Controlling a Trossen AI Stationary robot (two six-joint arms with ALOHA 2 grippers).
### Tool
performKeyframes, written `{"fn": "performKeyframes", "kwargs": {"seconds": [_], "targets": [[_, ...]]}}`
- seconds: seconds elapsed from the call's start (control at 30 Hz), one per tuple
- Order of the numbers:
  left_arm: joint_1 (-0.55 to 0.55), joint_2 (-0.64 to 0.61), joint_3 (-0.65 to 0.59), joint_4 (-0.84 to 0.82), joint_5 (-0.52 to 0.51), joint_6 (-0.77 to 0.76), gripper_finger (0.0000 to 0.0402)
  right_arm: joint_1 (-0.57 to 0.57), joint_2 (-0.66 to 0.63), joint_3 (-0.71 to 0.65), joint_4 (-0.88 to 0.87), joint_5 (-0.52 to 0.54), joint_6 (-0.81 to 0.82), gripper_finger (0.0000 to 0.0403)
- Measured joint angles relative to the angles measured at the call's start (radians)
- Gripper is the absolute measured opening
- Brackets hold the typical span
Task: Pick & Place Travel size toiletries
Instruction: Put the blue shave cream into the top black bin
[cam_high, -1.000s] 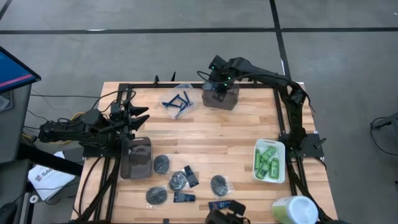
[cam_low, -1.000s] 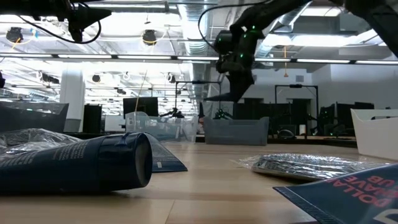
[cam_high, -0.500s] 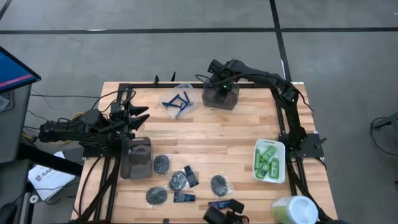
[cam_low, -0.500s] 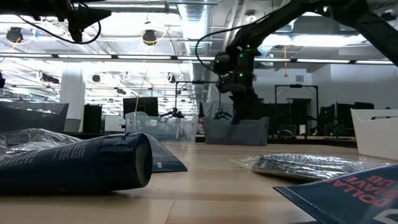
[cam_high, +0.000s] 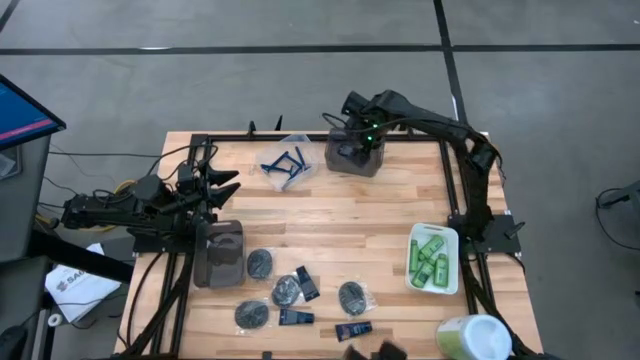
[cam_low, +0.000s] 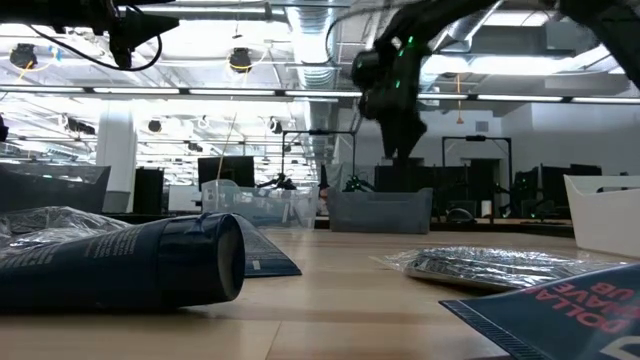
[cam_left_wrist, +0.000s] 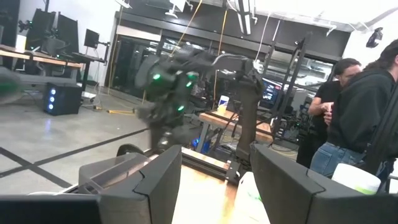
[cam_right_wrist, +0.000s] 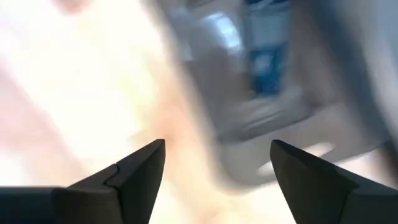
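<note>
In the right wrist view a dark navy tube (cam_right_wrist: 268, 59) lies blurred inside the grey bin (cam_right_wrist: 273, 134), something the high view hides behind the arm. The right end effector (cam_high: 350, 148) hangs over that grey bin (cam_high: 355, 157) at the far edge of the tabletop (cam_high: 350, 215), fingers (cam_right_wrist: 134, 171) spread wide and holding nothing. Nearer the front lie wrapped dark discs (cam_high: 262, 263), more navy sachets (cam_high: 352, 329) and, in a white tray (cam_high: 416, 283), bright green mini bottles (cam_high: 432, 262). Blue razors (cam_high: 283, 163) sit in a clear bin. The middle of the tabletop is open wood. The left end effector (cam_high: 222, 184) waits above the left edge, fingers (cam_left_wrist: 163, 180) partly apart, empty. Its wrist view shows people standing beyond.
</note>
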Motion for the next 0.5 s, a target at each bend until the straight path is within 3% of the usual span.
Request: {"fn": "performKeyframes", "kwargs": {"seconds": [0.13, 0.5], "targets": [[0.0, 0.0, 0.0, 0.0, 0.0, 0.0, 0.0191, 0.082, -0.093, 0.0, -0.099, -0.158, 0.111, 0.0285], [0.0, 0.0, 0.0, 0.0, 0.002, 0.0, 0.0191, 0.59, -0.186, 0.0, -0.172, -0.121, 0.328, 0.0286]]}}
